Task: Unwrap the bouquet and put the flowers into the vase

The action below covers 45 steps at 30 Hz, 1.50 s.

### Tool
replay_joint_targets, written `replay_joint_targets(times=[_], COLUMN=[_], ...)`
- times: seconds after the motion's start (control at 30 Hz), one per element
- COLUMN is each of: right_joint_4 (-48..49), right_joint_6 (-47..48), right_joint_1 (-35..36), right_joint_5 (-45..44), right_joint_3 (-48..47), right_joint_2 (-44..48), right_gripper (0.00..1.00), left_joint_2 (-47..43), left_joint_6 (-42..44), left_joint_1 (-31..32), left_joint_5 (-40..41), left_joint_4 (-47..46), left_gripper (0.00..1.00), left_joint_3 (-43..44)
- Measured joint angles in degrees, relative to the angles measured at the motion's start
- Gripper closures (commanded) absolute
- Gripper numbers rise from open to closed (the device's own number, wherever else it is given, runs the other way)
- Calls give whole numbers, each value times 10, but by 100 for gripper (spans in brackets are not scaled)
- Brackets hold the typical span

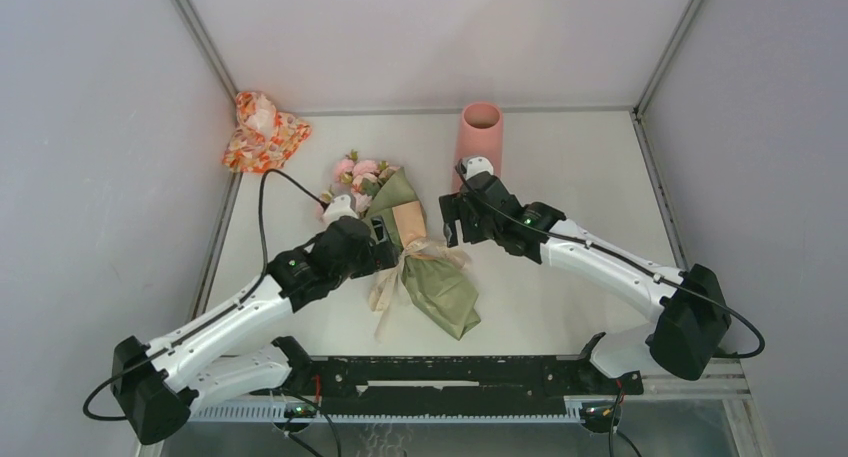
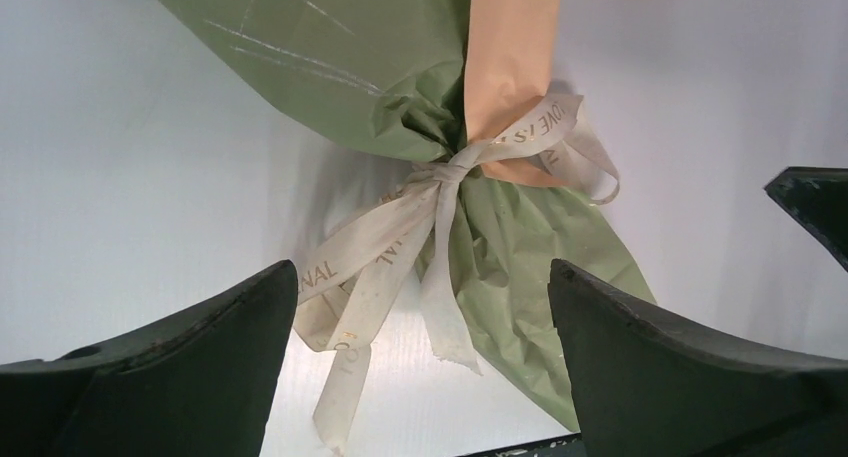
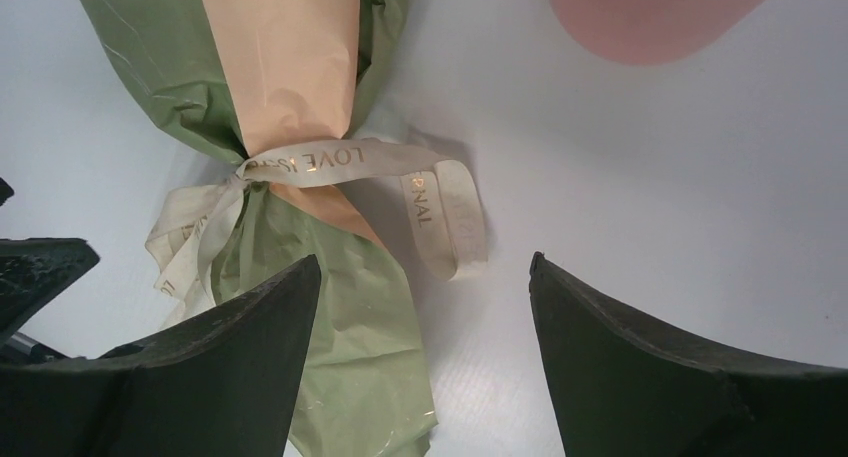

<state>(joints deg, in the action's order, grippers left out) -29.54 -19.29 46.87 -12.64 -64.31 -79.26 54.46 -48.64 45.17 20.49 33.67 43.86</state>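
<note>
Left pincer (image 2: 420, 282) and right pincer (image 3: 422, 267) agape, empty; bouquet (image 1: 418, 249) flat, diagonal, flowers (image 1: 360, 171) toward far left.

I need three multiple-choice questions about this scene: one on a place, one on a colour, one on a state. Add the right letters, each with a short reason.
1. Where does the vase stand on the table?
A. At the far side, right of the bouquet
B. At the near edge, left of the bouquet
C. On top of the bouquet
2. What colour is the ribbon?
A. Blue
B. Cream
C. Black
3. In what state is the bouquet?
A. Opened and spread flat
B. Untied, ribbon gone
C. Wrapped and tied
Answers: 1 A, the top view shows it upright there; 2 B, both wrist views show cream; 3 C, the ribbon is knotted round it.
</note>
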Motion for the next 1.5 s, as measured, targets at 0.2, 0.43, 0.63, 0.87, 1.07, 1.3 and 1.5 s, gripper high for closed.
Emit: replay_joint_targets(times=[0.2,0.43,0.63,0.87,1.07,1.3,1.5], right_joint_4=[5,9,24,30,35,41,42], right_joint_6=[-1,-1,-1,-1,-1,-1,-1], right_joint_1=[-1,-14,-24,-39,-62,-70,-70], right_joint_5=[3,3,7,12,26,42,51], right_joint_3=[2,2,6,27,44,51,51], right_joint_2=[0,0,1,12,29,41,62], right_gripper=[14,14,15,15,16,16,16], left_joint_2=[43,102,163,184,184,256,273], left_joint_6=[-19,-39,-46,-50,-55,-85,-151], left_joint_1=[0,26,49,56,63,91,179], left_joint_5=[2,-17,-37,-47,-39,78,254], left_joint_4=[-1,-15,-18,-20,-12,154,300], left_gripper=[0,0,0,0,0,0,0], left_joint_3=[0,1,16,29,40,189,282])
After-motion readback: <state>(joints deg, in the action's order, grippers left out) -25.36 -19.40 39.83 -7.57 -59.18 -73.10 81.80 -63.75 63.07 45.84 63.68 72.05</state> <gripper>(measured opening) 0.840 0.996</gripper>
